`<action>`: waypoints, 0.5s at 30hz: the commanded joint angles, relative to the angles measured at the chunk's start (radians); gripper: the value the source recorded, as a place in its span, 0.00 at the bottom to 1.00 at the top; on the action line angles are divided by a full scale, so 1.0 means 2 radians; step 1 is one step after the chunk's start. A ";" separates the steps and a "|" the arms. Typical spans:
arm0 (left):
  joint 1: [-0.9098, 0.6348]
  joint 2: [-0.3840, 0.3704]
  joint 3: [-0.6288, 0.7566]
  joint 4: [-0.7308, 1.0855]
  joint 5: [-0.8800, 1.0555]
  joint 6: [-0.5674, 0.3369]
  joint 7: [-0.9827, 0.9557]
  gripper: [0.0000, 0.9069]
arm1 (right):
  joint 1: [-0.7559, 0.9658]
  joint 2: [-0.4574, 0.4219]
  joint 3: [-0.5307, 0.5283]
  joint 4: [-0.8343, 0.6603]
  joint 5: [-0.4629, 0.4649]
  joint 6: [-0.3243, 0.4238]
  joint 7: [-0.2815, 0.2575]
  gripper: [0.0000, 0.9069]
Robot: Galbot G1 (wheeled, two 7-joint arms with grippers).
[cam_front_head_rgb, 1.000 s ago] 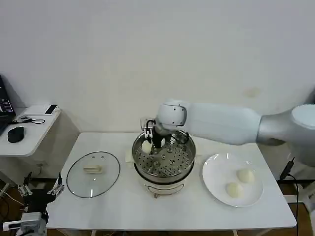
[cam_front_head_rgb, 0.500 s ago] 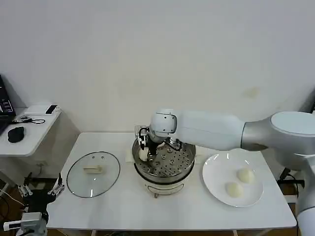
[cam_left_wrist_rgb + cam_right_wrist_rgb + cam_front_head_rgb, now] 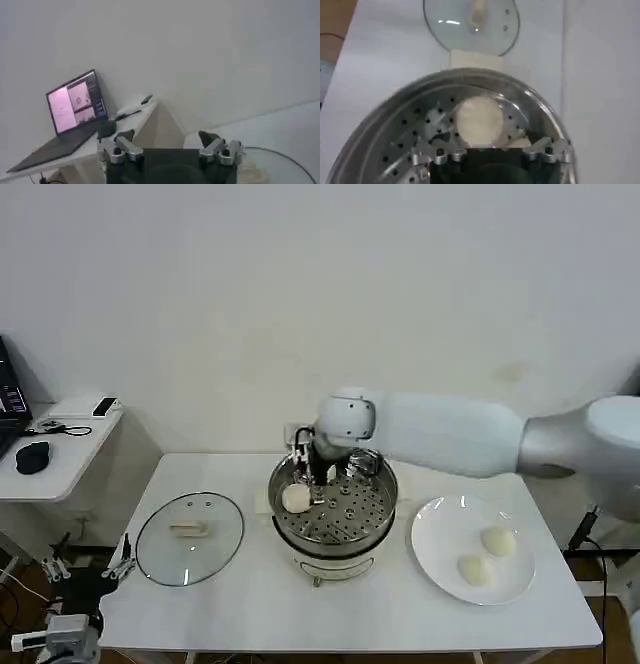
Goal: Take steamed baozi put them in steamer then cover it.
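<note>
From the head camera, the right gripper hangs open above the steamer at frame centre, two baozi lying loose on its floor. Two more baozi sit on the plate at right; the cover lies left. At the left wrist, the left gripper is open low in frame. At the right wrist, one bun sits centred.

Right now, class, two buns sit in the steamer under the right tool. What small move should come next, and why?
Probably lift the right tool clear and swing toward the plate. Its jaws look open, two buns rest on the steamer floor, and two buns wait on the plate.
</note>
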 commanded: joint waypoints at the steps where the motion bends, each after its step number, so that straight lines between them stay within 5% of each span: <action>1: 0.000 0.002 0.005 -0.008 0.000 0.001 0.001 1.00 | 0.080 -0.133 -0.021 0.088 -0.027 0.035 -0.041 1.00; 8: 0.004 0.003 0.019 -0.012 0.003 0.001 0.001 1.00 | 0.066 -0.290 -0.032 0.135 -0.146 0.099 -0.085 1.00; 15: 0.007 0.007 0.026 -0.012 0.006 0.001 0.001 1.00 | -0.031 -0.393 0.044 0.153 -0.226 0.144 -0.106 1.00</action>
